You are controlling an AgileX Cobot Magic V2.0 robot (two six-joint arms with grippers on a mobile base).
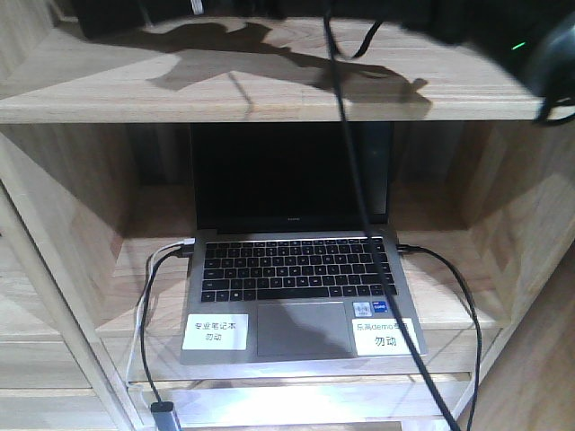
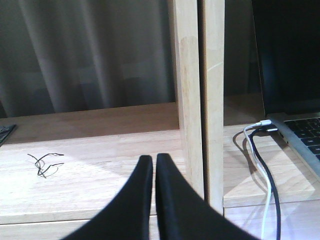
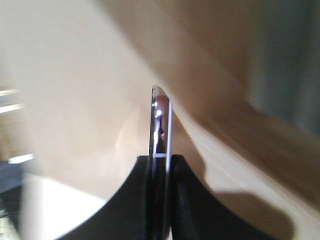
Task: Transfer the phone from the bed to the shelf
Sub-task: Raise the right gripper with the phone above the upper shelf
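Carrying stage, by the look of it: thin glossy black phone [image 3: 161, 145] seen edge-on, pinched upright between the two black fingers of the right gripper [image 3: 161, 165], hanging above a blurred pale plank of the light natural-wood shelf [image 1: 269, 90]. Blur everywhere in the right wrist view, so probably moving, though exact height over the board impossible to tell. Left gripper [image 2: 154, 165] idle, fingers pressed together on nothing, parked in front of a lower board beside a wooden upright [image 2: 192, 100]. Next move, judged from here: lowering and tilting the slab flat onto a bare stretch of plank, then parting the fingers only once supported; edge-on release risks a topple. Head count: one phone, two grippers, one grey open laptop with dark screen [image 1: 296, 296] in the middle compartment, two white stickers [image 1: 216, 334] on its palm rest, cables plugged in on both sides, one black cable [image 1: 346, 135] dangling across the front view, one small tangle of dark wire [image 2: 45, 164] on the left board. No bed in sight.
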